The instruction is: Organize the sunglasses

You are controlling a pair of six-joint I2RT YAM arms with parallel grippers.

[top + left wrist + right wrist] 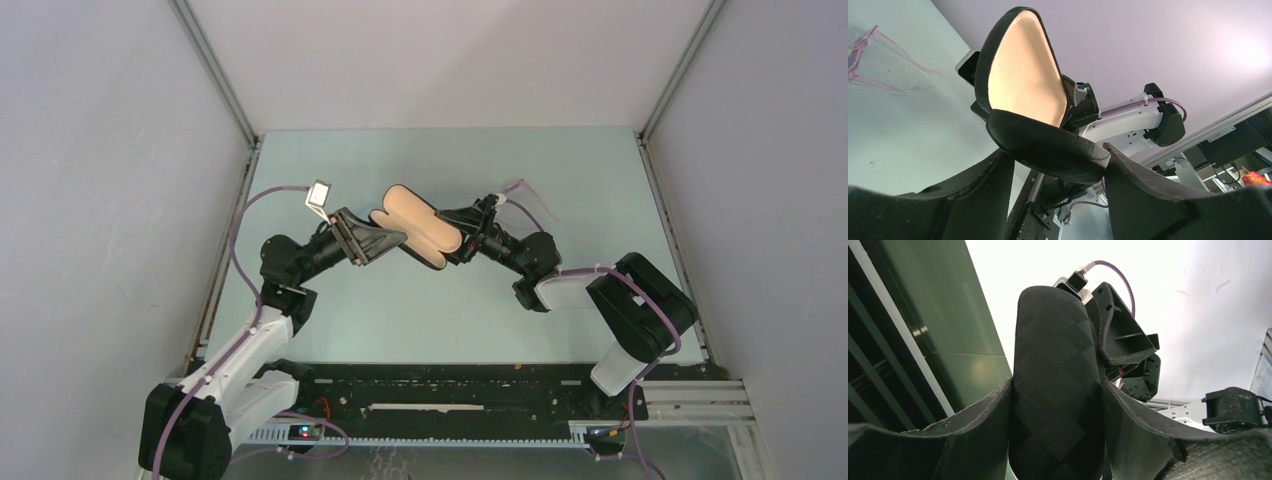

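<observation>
A black case (415, 222) is held up in the middle of the top view. It is wide open, and you can see its soft tan inside. The two arms hold it from both sides.

The left arm (250, 340) reaches in from the lower left. Its left jaws are closed tight on one half of the case, with the black edge squeezed between them. In the left wrist view the other half stands up above, tan side showing.

The right arm (640, 310) reaches in from the lower right. Its right jaws are closed on the other half, pressing on both sides of it. In the right wrist view that half fills the middle, and you can see its checker pattern (little dark squares).

The sunglasses (903, 50) lie on the pale green surface (400, 320), not in the case. In the left wrist view they are in the upper left, well apart from the case. Their frame is thin, pink and see-through. In the top view they are a faint pink shape just up and right of the case.

Any writing is too small to read.
</observation>
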